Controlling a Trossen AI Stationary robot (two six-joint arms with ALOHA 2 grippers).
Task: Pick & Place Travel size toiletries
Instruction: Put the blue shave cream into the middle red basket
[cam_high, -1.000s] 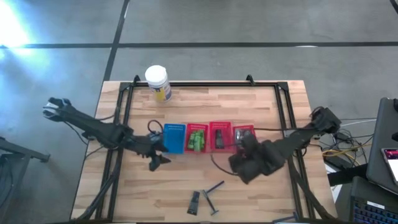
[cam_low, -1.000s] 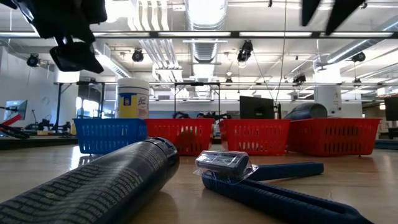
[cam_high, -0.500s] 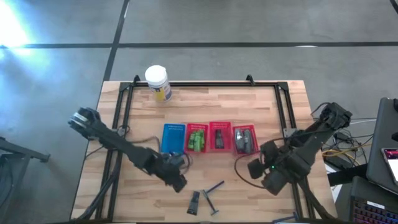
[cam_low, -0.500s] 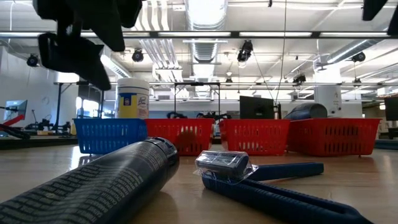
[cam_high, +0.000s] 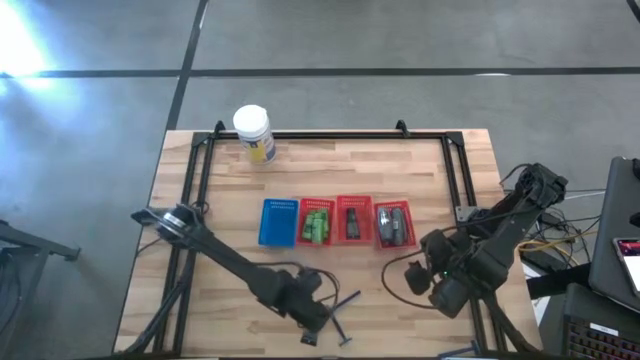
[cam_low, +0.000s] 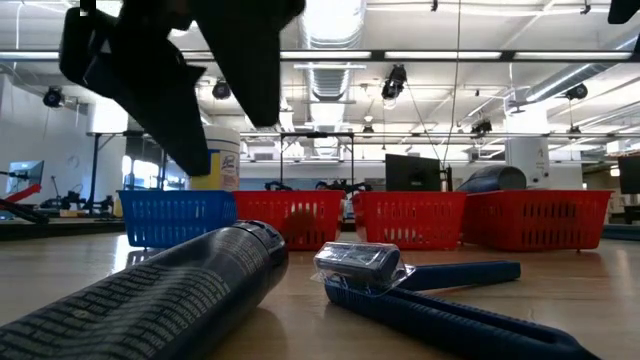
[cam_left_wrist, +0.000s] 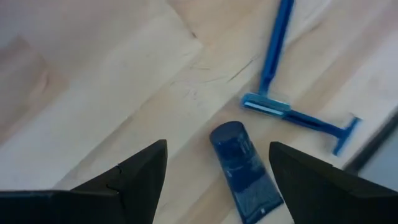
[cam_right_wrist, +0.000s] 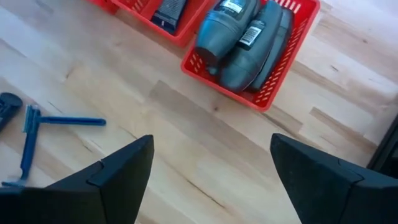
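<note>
My left gripper (cam_left_wrist: 217, 149) is open and hangs over a dark blue tube (cam_left_wrist: 242, 171) that lies flat on the wood near the table's near edge; its fingers stand to either side of the tube without touching it. Two blue razors (cam_left_wrist: 292, 115) lie crossed just beyond it, also seen from above as razors (cam_high: 342, 312). My right gripper (cam_right_wrist: 211, 146) is open and holds nothing, off to the right of the rightmost red basket (cam_right_wrist: 273, 68), where grey tubes (cam_right_wrist: 239, 31) lie. Green bottles (cam_high: 318, 225) fill another red basket.
Four ribbed baskets stand in a row at mid-table: one blue basket (cam_high: 279, 222) and three red. A white jar with a yellow label (cam_high: 253, 132) stands at the far edge. A black frame (cam_high: 330, 135) runs around the tabletop. Bare wood lies between baskets and near edge.
My left gripper has travelled from beside the blue basket toward the near edge and rightward, ending over the dark tube and razors. My right gripper has drawn back from over the rightmost red basket toward the table's right near side, uncovering the grey tubes inside.
</note>
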